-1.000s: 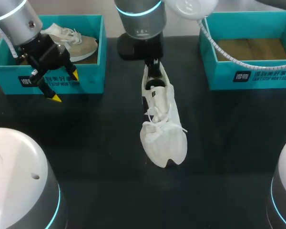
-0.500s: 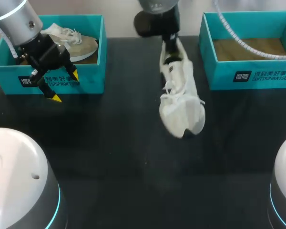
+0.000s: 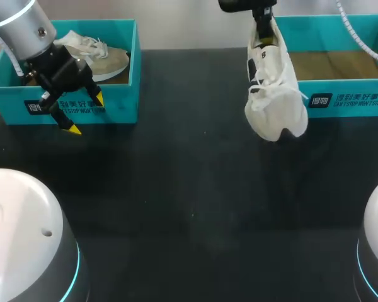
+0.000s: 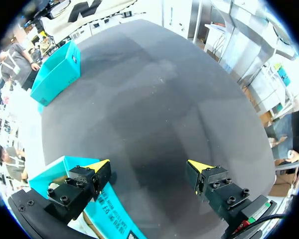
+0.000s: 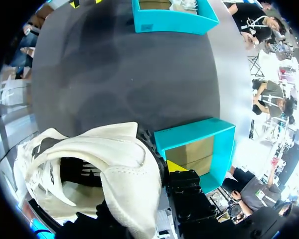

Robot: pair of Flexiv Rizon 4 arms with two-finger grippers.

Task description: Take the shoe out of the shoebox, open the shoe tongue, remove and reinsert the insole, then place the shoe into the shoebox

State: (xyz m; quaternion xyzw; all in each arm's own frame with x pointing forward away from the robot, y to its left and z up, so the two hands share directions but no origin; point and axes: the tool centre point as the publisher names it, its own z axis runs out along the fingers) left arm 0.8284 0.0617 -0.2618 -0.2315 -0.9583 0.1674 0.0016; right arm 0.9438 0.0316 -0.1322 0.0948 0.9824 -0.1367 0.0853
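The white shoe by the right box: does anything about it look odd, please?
The white shoe hangs toe-down from the right gripper, pinched at its heel, at a front corner of the right box, not inside it; laces dangle loose.

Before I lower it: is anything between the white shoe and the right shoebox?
Nothing visible lies in the shoebox; its brown floor shows bare. The white shoe, held at the heel by the right hand, hangs over the box's near left corner, so that wall may catch the toe.
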